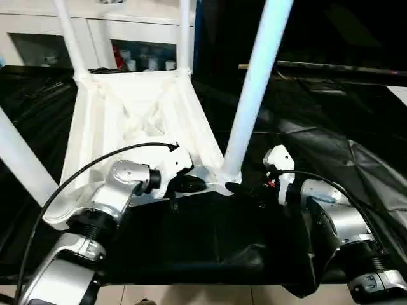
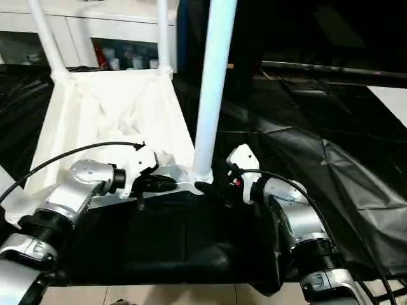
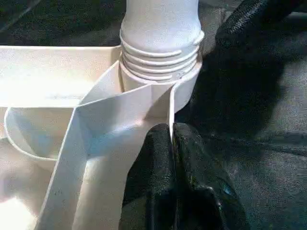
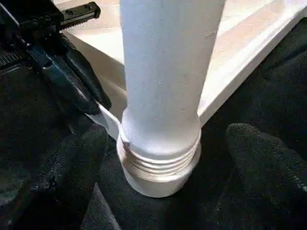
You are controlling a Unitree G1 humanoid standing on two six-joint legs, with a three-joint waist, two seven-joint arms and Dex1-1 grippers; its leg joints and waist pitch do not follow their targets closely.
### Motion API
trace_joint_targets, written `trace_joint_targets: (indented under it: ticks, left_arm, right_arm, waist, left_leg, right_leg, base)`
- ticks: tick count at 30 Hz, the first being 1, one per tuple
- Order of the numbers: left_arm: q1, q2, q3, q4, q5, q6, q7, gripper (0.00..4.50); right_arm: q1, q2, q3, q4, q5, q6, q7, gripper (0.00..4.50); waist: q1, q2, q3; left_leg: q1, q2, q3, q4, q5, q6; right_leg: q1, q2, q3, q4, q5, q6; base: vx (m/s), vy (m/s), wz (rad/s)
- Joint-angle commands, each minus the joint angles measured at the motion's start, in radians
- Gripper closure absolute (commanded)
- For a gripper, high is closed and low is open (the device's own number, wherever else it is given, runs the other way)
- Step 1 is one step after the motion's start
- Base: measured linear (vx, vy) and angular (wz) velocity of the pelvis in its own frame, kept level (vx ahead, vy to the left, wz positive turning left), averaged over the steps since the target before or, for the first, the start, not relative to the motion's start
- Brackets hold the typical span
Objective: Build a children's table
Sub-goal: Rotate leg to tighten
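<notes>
Left gripper (image 3: 171, 143), two black fingers, is clenched on the thin rim of the white plastic rectangular tabletop (image 1: 137, 121), just beside a rounded corner socket (image 3: 184, 88). Right gripper (image 4: 163, 158) stands wide open, its black fingers (image 4: 268, 163) either side of the base of a long white tapered tube leg (image 1: 254, 82), not touching it. That leg stands upright in the near corner socket, with several screw threads showing above the socket. The tabletop lies upside down, ribbed underside up, on a black-draped table (image 1: 356, 159). Three more white legs (image 1: 184, 35) rise from the other corners. Behind stands a white glass-door cabinet (image 1: 38, 38). No readable writing is visible.
</notes>
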Motion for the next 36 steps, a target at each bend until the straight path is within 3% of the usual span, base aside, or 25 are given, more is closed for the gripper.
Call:
trace_joint_targets:
  ticks: [1, 6, 14, 15, 26, 31, 36]
  left_arm:
    - [0.009, 0.009, -0.028, 0.011, 0.028, 0.028, -0.011, 4.42]
    - [0.014, 0.028, -0.053, -0.007, 0.043, 0.034, -0.045, 4.42]
    - [-0.003, 0.012, -0.037, 0.008, 0.047, 0.041, 0.016, 4.21]
    - [-0.004, 0.013, -0.036, 0.008, 0.048, 0.041, 0.019, 4.02]
    - [-0.004, 0.021, -0.029, 0.017, 0.042, 0.052, 0.026, 4.02]
    - [0.007, 0.03, -0.037, -0.006, 0.028, 0.081, -0.021, 4.44]
    - [0.017, 0.03, -0.033, -0.025, 0.016, 0.102, -0.029, 4.44]
  right_arm:
    - [0.006, -0.01, -0.001, -0.013, -0.004, -0.016, 0.003, 0.18]
    - [0.006, -0.011, 0.002, -0.011, -0.011, -0.021, 0.005, 0.18]
    - [0.014, -0.013, 0.01, -0.01, -0.02, -0.031, 0.006, 0.18]
    - [0.015, -0.012, 0.01, -0.01, -0.02, -0.031, 0.007, 0.18]
    - [0.019, -0.009, 0.011, -0.014, -0.018, -0.03, 0.008, 0.18]
    - [0.023, -0.009, 0.011, -0.017, -0.02, -0.032, 0.011, 0.18]
    - [0.021, -0.007, 0.013, -0.01, -0.022, -0.037, 0.012, 0.18]
  waist:
    - [0.002, 0.001, -0.064]
    - [0.004, 0.002, -0.065]
    - [0.004, 0.003, -0.06]
    - [0.004, 0.005, -0.06]
    - [0.004, 0.004, -0.061]
    - [0.004, 0.004, -0.062]
    - [0.002, 0.003, -0.064]
  left_leg:
    - [0.01, 0.024, -0.012, -0.061, -0.219, 0.022]
    - [0.01, 0.024, -0.011, -0.059, -0.2, 0.033]
    - [0.014, 0.025, -0.012, -0.063, -0.256, 0.015]
    - [0.013, 0.024, -0.013, -0.063, -0.258, 0.014]
    - [0.011, 0.023, -0.013, -0.062, -0.251, 0.016]
    - [0.01, 0.023, -0.014, -0.063, -0.251, 0.015]
    - [0.009, 0.023, -0.013, -0.06, -0.223, 0.025]
  right_leg:
    - [0.047, -0.056, 0.036, -0.07, -0.183, -0.206]
    - [0.049, -0.055, 0.036, -0.065, -0.128, -0.228]
    - [0.045, -0.057, 0.036, -0.077, -0.24, -0.201]
    - [0.045, -0.057, 0.037, -0.077, -0.243, -0.198]
    - [0.046, -0.055, 0.036, -0.075, -0.221, -0.202]
    - [0.047, -0.056, 0.036, -0.076, -0.229, -0.2]
    - [0.049, -0.055, 0.036, -0.069, -0.174, -0.217]
  base:
    - [0.0, 0.0, 0.0]
    - [0.0, 0.0, 0.0]
    - [0.0, 0.0, 0.0]
    - [0.0, 0.0, 0.0]
    - [0.0, 0.0, 0.0]
    - [0.0, 0.0, 0.0]
    - [0.0, 0.0, 0.0]
